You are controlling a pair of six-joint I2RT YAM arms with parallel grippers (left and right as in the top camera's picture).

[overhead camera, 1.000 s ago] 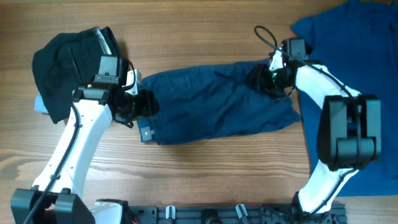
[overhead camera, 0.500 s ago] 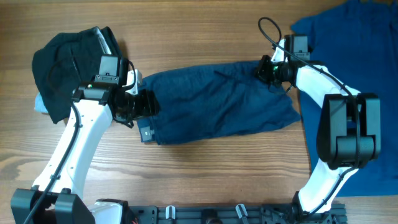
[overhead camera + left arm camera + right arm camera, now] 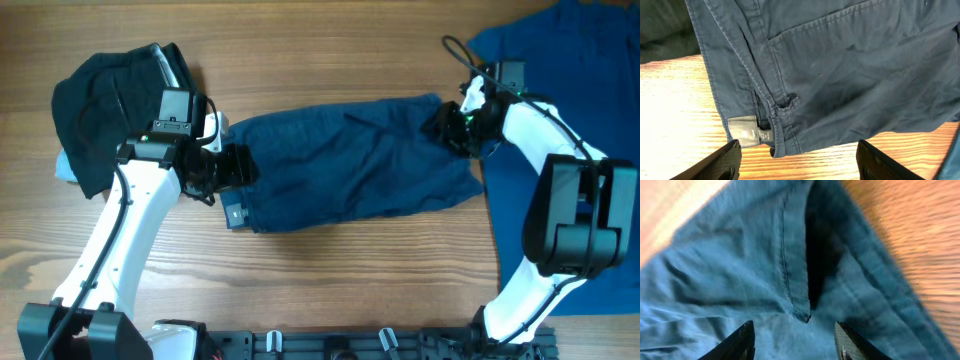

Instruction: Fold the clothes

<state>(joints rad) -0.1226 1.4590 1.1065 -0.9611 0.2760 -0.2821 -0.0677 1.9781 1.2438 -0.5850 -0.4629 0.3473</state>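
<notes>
The right wrist view is blurry. The blue shirt (image 3: pixel 585 70) right of the pants (image 3: pixel 350 165) is cut off. Both grippers' fingers are partly open: left gripper (image 3: pixel 235 168) at the pants' left end, right gripper (image 3: pixel 447 125) at their top right corner. That gripper has moved right.

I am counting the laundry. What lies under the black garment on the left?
A light-blue piece shows at the lower-left edge of the black garment; the rest is covered, so I cannot tell what it is.
</notes>
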